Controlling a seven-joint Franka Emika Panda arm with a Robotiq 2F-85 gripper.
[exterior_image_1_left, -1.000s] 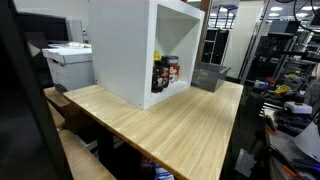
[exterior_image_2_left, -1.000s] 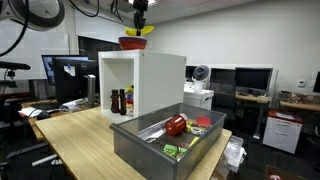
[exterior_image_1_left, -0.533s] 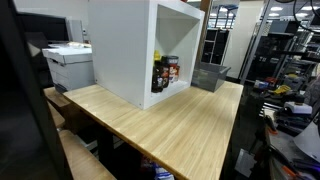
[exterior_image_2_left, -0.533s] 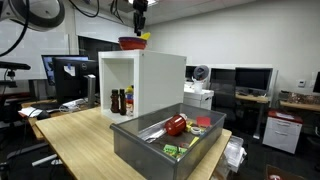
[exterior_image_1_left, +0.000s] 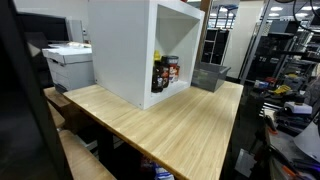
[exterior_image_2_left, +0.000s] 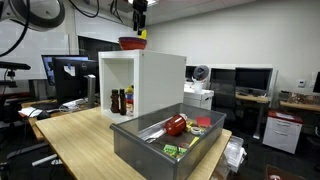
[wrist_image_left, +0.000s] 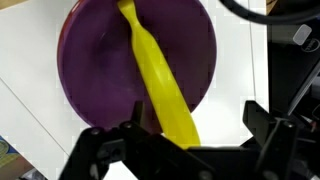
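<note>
- While the gripper (wrist_image_left: 192, 122) hangs directly over the dark red bowl (wrist_image_left: 138, 60), its fingers (wrist_image_left: 133, 138) stand wide apart at the bottom of the wrist view. One is on each side of the yellow banana (wrist_image_left: 160, 85) and, as far as I can tell, neither touches it or the bowl — nothing is gripped.
- The banana lies in the bowl, running from the top centre of the wrist view to the lower centre, where its near end crosses the rim and sits between the fingers.
- In an exterior view the bowl (exterior_image_2_left: 131, 43) rests on top of the white cabinet (exterior_image_2_left: 160, 85), upper centre-left of the frame, with the gripper (exterior_image_2_left: 140, 22) just above it.
- Bottles (exterior_image_2_left: 120, 101) stand inside the cabinet, and a grey bin (exterior_image_2_left: 150, 150) of small items sits on the wooden table (exterior_image_2_left: 70, 135) in the foreground.
- In an exterior view the cabinet (exterior_image_1_left: 120, 50) fills the upper centre, but its top is cut off, so neither bowl nor gripper shows there.
- Risk, as I judge it: the fingers closely flank the banana's overhanging end, so a sideways drift could catch it and lever it out of the bowl.
- A low finger could also clip the rim and shove the bowl — it sits near the cabinet's edge, at the left of the wrist view, and might slide off.
</note>
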